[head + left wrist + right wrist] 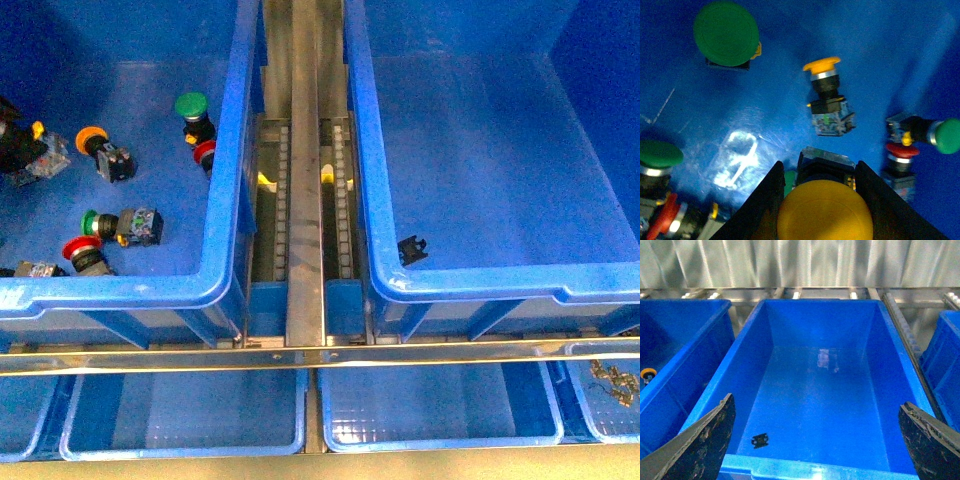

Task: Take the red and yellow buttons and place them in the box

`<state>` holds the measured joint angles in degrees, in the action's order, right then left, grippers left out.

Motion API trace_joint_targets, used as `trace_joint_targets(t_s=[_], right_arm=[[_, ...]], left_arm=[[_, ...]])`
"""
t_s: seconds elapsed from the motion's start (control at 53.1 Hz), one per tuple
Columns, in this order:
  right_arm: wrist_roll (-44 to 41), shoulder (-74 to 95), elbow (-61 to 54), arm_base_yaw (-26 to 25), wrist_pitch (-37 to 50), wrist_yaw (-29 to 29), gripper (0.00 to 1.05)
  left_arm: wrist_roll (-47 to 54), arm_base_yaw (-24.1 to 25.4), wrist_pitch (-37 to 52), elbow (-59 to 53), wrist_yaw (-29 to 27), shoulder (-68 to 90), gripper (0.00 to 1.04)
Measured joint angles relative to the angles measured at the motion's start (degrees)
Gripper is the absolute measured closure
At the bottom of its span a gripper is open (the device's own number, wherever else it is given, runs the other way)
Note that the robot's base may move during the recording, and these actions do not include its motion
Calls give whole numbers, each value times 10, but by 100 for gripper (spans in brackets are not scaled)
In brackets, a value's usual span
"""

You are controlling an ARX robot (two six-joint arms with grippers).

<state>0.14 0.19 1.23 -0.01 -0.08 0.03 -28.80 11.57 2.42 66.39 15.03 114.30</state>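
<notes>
While the left tool [820, 169] is apparently pinching the yellow button [825, 212], a slow straight lift is looking wisest, since a red button [901, 151] is lying just beside the tool.

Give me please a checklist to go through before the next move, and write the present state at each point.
1. Left hand on the yellow button, one finger at each side of its cap: ok.
2. Yellow button lifted off the floor of the left bin: cannot tell.
3. Nearest red button apart from the left hand: ok.
4. Box has free floor; only a small black piece lies in it: ok.
5. Right hand open and empty: ok.
</notes>
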Motion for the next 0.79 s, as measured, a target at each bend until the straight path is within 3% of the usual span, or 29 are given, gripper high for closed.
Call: trace_joint_targets(t_s=[0.188,0.32,0.509,0.792], right_arm=[[0,0,0,0,0,0,7],[0,0,0,0,0,0,7],[0,0,0,0,0,0,7],[0,0,0,0,0,0,7]], left_arm=[[-103,12,-38,-18,79,-46,71],[-156,-7,-46,-29,121,-75,71],[-225,-86,-47,-44,166,-145,71],[-295,-208,-22,-65,166,-171,71]])
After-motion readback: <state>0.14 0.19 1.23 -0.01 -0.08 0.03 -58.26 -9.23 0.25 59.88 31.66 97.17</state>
